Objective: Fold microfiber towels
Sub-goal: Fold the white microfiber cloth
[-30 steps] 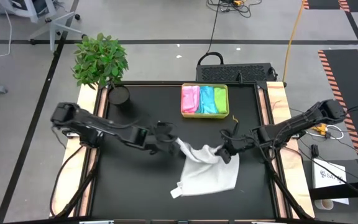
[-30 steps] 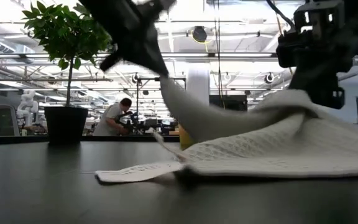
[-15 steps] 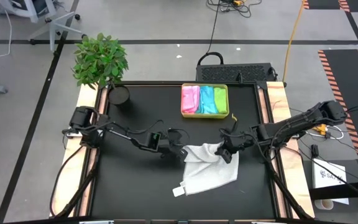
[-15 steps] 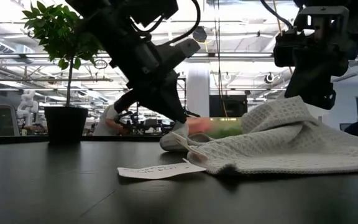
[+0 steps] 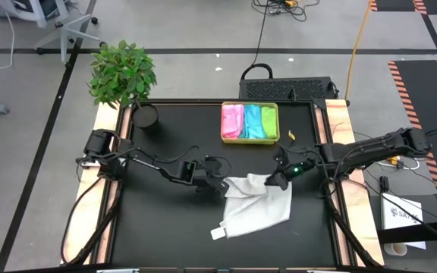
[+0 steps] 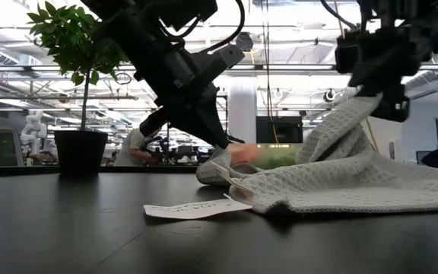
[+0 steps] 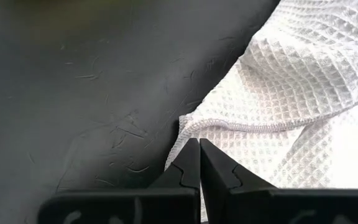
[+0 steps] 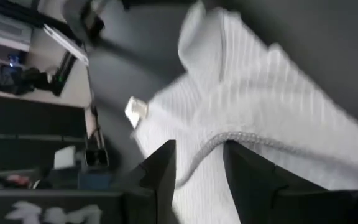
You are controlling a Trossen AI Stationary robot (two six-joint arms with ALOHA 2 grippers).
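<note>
Right, from my console the yellow-green tray [image 5: 250, 122] sits at the far edge of the black table [image 5: 165, 235], holding three folded towels side by side: the pink towel [image 5: 233, 121], the teal towel [image 5: 252, 121] and the lime green towel [image 5: 268, 122]. A potted plant [image 5: 124, 73] stands at the table's far left corner, well apart from the work. I see bare tabletop on the left and along the near edge.

The white towel [image 5: 256, 203] lies rumpled right of centre, its waffle weave plain in both wrist views. Its far right corner is lifted off the surface, and a label tab [image 5: 217, 233] sticks out at its near left corner.

My left gripper [image 7: 199, 163] is low at the towel's far left hemmed corner, fingers pressed together; I cannot tell whether any cloth is pinched between them. My right gripper [image 8: 197, 165] has its fingers apart, with the raised hem running between them.
</note>
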